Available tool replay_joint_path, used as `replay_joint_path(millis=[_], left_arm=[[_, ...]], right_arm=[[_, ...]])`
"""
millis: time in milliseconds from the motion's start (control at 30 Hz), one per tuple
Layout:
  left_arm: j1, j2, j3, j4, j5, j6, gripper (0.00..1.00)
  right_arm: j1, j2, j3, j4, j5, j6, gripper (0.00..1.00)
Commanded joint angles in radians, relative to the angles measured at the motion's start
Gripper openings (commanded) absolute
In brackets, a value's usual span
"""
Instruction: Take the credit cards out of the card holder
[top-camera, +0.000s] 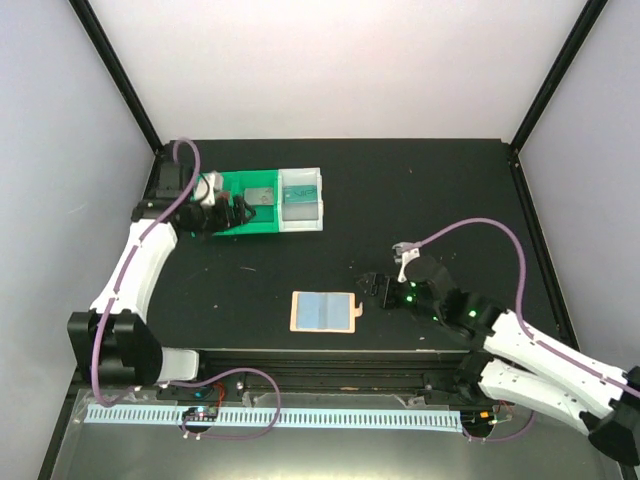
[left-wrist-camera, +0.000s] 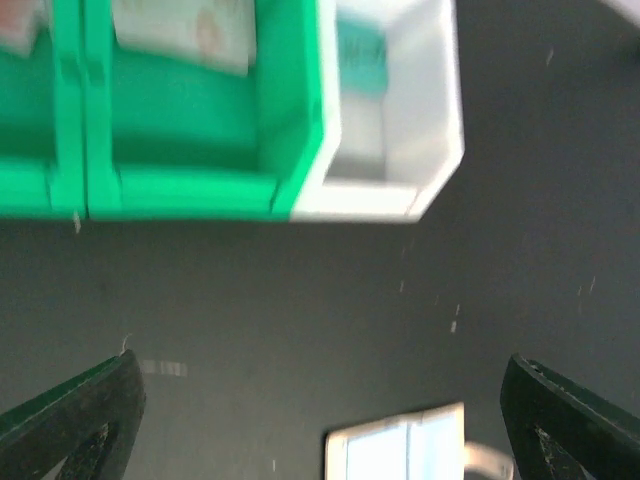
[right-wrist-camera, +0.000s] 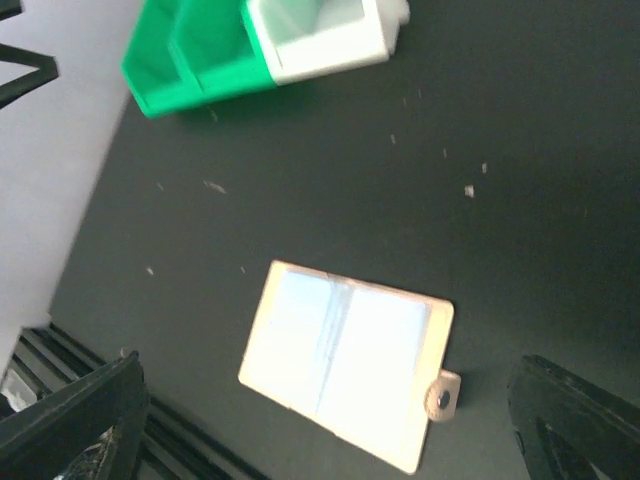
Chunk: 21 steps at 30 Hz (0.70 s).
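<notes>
2 hands wide open, empty; card holder (top-camera: 322, 311) near R hand (top-camera: 375, 287), far fr L hand (top-camera: 238, 208).

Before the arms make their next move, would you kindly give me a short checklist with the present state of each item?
1. Left fingers open, holding nothing: ok.
2. Right fingers open, holding nothing: ok.
3. Card holder lies open and flat on the table: ok.
4. Teal card lies inside the white bin: ok.
5. Pale card lies inside the green bin: ok.
6. Card holder pockets emptied of cards: cannot tell, they look washed out in every view.
</notes>
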Motion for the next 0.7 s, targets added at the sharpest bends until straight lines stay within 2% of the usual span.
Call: replay_joint_path(millis=[0, 100, 233, 300, 433, 533, 667], left_arm=[[-0.049, -0.120, -0.171, 0.018, 0.099, 0.014, 0.99], [-0.130, -0.186, -0.279, 0.055, 0.103, -0.019, 0.98], [-0.252, -0.220, -0.404, 0.147, 0.122, -0.110, 0.87], [-0.310, -0.216, -0.459, 0.215, 0.144, -0.169, 0.81], [-0.407, -0.210, -0.562, 0.358, 0.146, -0.273, 0.80], [-0.451, -0.184, -0.621, 0.446, 0.138, -0.335, 0.78], [-0.499, -0.137, -0.694, 0.594, 0.139, -0.403, 0.73]], right_arm=[[0.002, 0.112, -0.023, 0.016, -0.115, 0.010, 0.97], [0.002, 0.189, -0.024, 0.024, -0.137, -0.001, 0.91], [0.003, 0.271, -0.025, 0.034, -0.118, -0.037, 0.83], [0.002, 0.302, -0.026, 0.042, -0.109, -0.050, 0.76], [0.002, 0.344, -0.046, 0.083, -0.101, -0.064, 0.62], [0.002, 0.378, -0.070, 0.136, -0.109, -0.067, 0.58], [0.003, 0.465, -0.073, 0.159, -0.106, -0.079, 0.57]])
